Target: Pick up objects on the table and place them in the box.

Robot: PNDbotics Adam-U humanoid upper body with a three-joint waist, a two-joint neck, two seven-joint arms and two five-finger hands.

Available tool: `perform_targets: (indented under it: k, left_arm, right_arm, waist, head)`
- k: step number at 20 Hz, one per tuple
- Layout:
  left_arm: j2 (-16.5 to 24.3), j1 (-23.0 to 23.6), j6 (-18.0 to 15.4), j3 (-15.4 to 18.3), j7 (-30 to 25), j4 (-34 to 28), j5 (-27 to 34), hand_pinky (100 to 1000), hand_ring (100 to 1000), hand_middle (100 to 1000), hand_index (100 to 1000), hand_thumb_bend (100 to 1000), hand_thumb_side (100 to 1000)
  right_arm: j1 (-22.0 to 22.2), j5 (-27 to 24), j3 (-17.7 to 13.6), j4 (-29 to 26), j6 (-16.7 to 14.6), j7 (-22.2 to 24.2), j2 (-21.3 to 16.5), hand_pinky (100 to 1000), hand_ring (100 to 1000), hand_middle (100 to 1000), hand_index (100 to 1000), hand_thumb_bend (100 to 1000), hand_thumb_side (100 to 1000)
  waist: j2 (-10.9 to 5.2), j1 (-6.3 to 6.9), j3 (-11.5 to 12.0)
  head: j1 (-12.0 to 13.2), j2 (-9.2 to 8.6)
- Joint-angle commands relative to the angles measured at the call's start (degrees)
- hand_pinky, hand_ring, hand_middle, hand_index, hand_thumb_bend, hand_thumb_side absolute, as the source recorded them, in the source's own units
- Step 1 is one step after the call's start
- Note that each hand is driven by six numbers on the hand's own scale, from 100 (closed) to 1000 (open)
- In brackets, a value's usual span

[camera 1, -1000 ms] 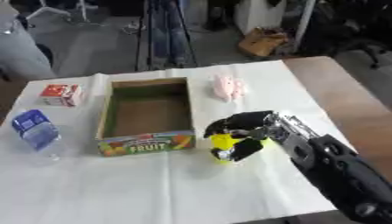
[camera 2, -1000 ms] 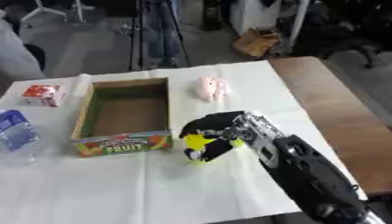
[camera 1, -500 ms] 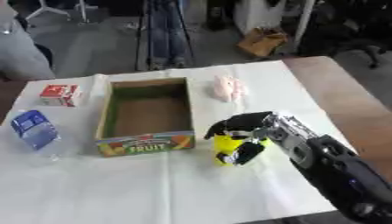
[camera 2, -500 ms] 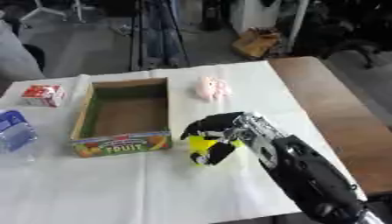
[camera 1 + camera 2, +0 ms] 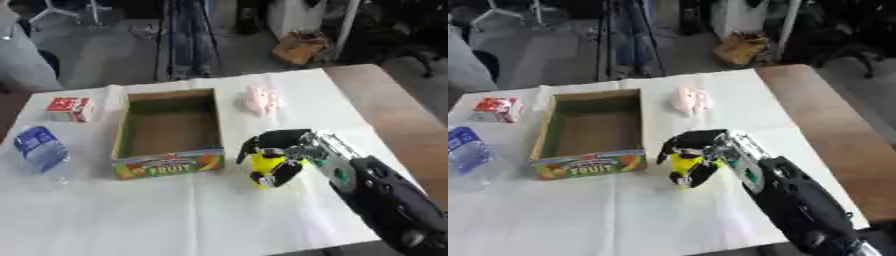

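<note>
My right hand [image 5: 282,150] has its fingers and thumb curled round a small yellow object [image 5: 267,164] that sits on the white cloth just right of the box. The open cardboard box [image 5: 168,131], with a "FRUIT" label on its front wall, shows a bare brown floor. A pink soft object [image 5: 261,99] lies beyond the hand, to the right of the box's far end. A red and white carton [image 5: 71,109] and a blue-labelled clear bottle [image 5: 40,152] lie left of the box. My left hand shows in neither view.
The white cloth [image 5: 175,215] covers most of the table, leaving a brown wooden strip [image 5: 394,115] along the right. Chairs, a tripod and a cardboard box stand on the floor beyond the far edge.
The pictures have shifted a little. My right hand has closed in round the yellow object beside the box.
</note>
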Motion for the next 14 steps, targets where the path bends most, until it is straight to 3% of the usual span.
perform_targets:
  k: [1,6,14]
  left_arm:
    - [0.6,-0.8,0.0,0.2,-0.1,-1.1,0.2,538,801,787,818,556,764]
    - [0.6,-0.8,0.0,0.3,-0.1,-1.1,0.2,538,801,787,818,556,764]
    - [0.8,-0.7,0.1,0.3,-0.1,-1.1,0.2,538,801,787,817,557,764]
  right_arm:
    - [-0.7,-1.8,-0.8,-0.2,0.1,-1.3,-0.8,443,532,710,765,100,100]
    - [-0.8,-4.1,-1.0,-1.4,0.6,-2.0,-1.3,425,516,685,749,100,100]
    - [-3.8,-8.9,-2.2,-11.7,2.7,-1.5,-4.7,430,529,700,764,100,100]
  waist:
    - [-0.39,0.13,0.0]
    - [-0.45,0.11,-0.1]
    - [-0.81,-0.17,-0.2]
  head:
    - [0.0,0.19]
    - [0.0,0.13]
    - [0.1,0.21]
